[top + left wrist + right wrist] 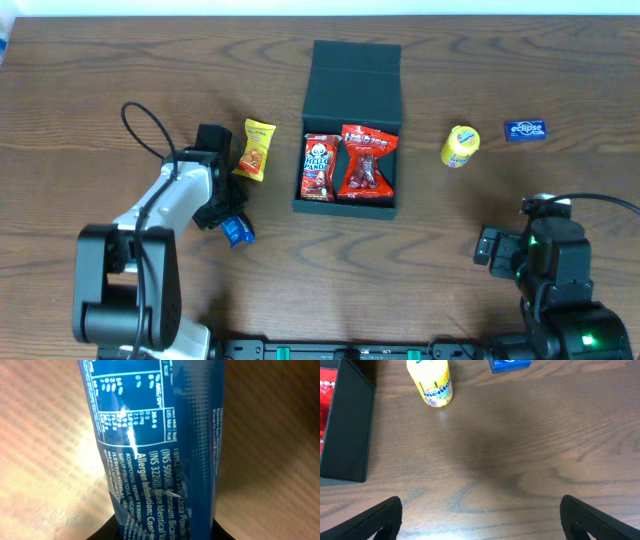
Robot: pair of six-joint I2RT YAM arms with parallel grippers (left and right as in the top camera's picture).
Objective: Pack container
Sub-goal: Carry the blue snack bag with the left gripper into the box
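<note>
step in hand: pick-up of the glossy blue foil snack packet (155, 450). left pincer (230, 222) pinched it at the tabletop (100, 90), left of the dark teal-black rigid rectangular container (344, 208). container sat mid-tabletop, lid up, two red packets (365, 160) inside. right pincer (480, 520) spread, empty. next move, by judgement: lift clear, carry right, lower onto the red packets.

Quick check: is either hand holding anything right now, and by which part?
The left hand grips the blue packet by one end, the end farthest from its wrist camera. The right hand is open and holds nothing.
</note>
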